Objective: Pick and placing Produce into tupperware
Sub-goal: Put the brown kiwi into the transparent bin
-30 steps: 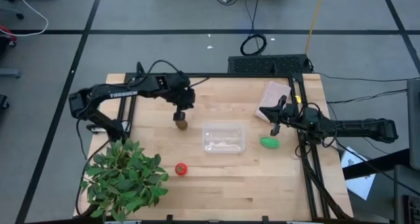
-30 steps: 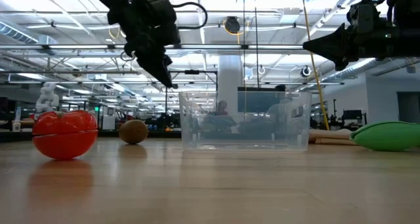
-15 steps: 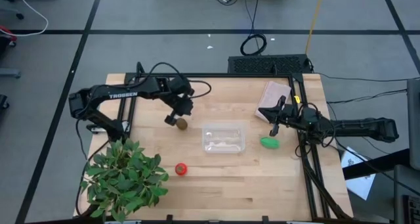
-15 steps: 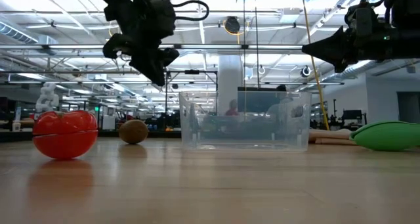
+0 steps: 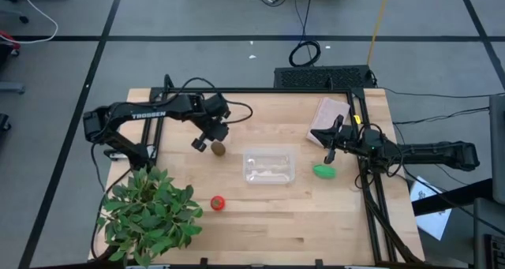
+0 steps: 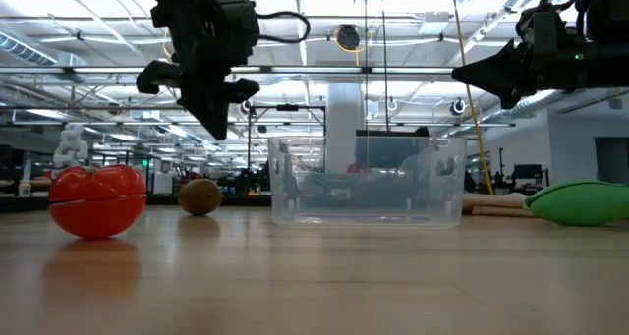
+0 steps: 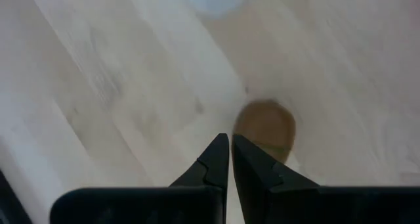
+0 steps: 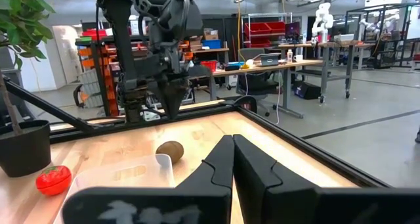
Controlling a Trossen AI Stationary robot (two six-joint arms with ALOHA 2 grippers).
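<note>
While the left hand [image 5: 199, 145] hangs shut, empty, beside the kiwi [image 5: 218, 149], tupperware [image 5: 269, 166] sits apart.

Small clear plastic rectangular container w/ rounded corners [image 5: 269, 166] sits near mid-table on the light wooden table [image 5: 260, 229]. Fuzzy brown kiwi-like oval [image 5: 218, 148] lies to its left, toward the back, apart from it. Small red tomato-like ball [image 5: 217, 203] is at front-left of the container, beside the large leafy green potted plant [image 5: 150, 214] (front-left corner). Bright green oblong piece [image 5: 324, 171] lies just right of the container. Pinkish-tan flat packet [image 5: 330, 115] is at back-right.
</note>
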